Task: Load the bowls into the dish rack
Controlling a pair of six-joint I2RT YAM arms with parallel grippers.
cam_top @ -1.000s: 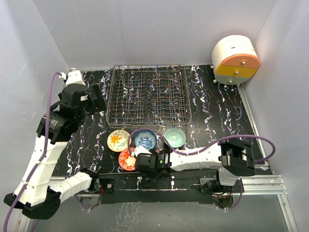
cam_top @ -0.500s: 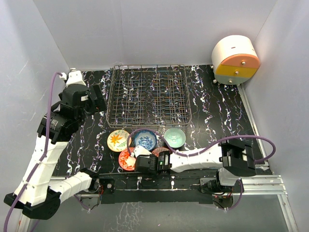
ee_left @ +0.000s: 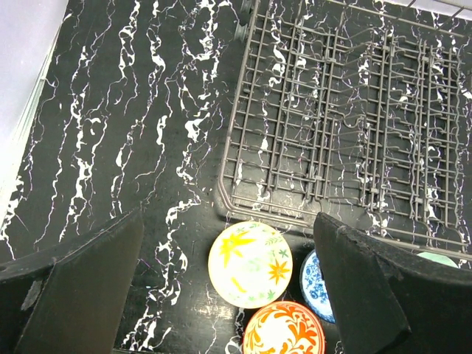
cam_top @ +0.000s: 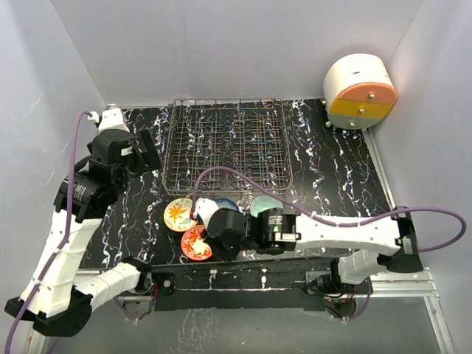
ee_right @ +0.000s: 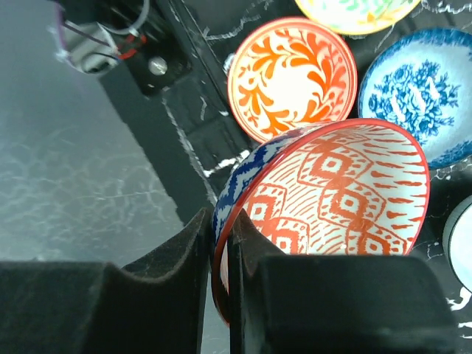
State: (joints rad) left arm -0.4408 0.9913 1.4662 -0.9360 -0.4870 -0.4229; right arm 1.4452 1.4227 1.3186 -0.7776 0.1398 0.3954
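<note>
Red-rimmed patterned bowl, rim pinched in the right gripper's closed jaws, needs lifting clear of the orange-red bowl, then standing on edge between the dish rack's tines.

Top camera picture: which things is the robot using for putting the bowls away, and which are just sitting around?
For the job: dish rack, red patterned bowl pinched in the right gripper, orange leafy bowl, yellow floral bowl, blue-white bowl, green bowl.

Just lying about: round drawer unit in the far right corner.
</note>
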